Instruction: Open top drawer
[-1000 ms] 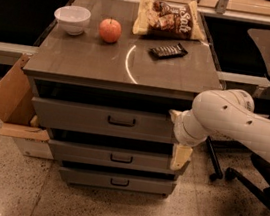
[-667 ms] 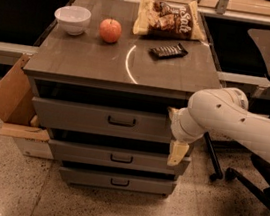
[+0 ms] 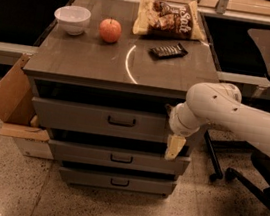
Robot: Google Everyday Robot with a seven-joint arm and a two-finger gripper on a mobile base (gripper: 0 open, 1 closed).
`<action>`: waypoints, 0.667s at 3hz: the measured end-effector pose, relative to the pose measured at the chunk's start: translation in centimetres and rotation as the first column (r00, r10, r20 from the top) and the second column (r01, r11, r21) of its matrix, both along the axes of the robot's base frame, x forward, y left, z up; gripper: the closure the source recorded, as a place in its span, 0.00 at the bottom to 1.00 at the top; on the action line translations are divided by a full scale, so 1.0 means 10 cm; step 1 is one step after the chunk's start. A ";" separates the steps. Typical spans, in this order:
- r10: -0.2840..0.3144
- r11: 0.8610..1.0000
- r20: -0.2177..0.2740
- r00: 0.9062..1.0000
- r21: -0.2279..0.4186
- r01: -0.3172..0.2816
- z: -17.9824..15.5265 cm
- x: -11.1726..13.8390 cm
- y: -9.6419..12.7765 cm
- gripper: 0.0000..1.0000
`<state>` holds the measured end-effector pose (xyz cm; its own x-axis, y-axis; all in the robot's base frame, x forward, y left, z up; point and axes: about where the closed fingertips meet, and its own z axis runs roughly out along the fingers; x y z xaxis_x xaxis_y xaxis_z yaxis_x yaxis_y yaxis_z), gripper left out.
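Observation:
The top drawer (image 3: 98, 120) is the widest grey front of the three, right under the dark tabletop, with a small dark pull (image 3: 121, 121) at its centre. A dark gap shows above its front. My gripper (image 3: 173, 136) is at the end of the white arm (image 3: 235, 112), which reaches in from the right. It sits at the right end of the top drawer's front, well to the right of the pull. It hangs down over the gap to the middle drawer (image 3: 117, 158).
On the cabinet top (image 3: 81, 61) are a white bowl (image 3: 72, 19), a red apple (image 3: 109, 30), a snack bag (image 3: 169, 18) and a dark bar (image 3: 168, 50). A cardboard box (image 3: 10, 96) leans at the left. Black office chair legs (image 3: 248, 197) stand at the right.
My gripper has moved a little to the left along the right end of the top drawer's front. The drawers have not visibly moved.

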<state>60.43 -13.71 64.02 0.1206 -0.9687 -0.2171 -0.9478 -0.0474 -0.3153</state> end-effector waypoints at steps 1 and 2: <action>0.014 1.000 -0.017 1.000 0.000 -0.014 -0.02 0.01 0.06 0.17; 0.025 1.000 -0.035 0.999 0.003 -0.024 -0.01 -0.13 0.06 0.40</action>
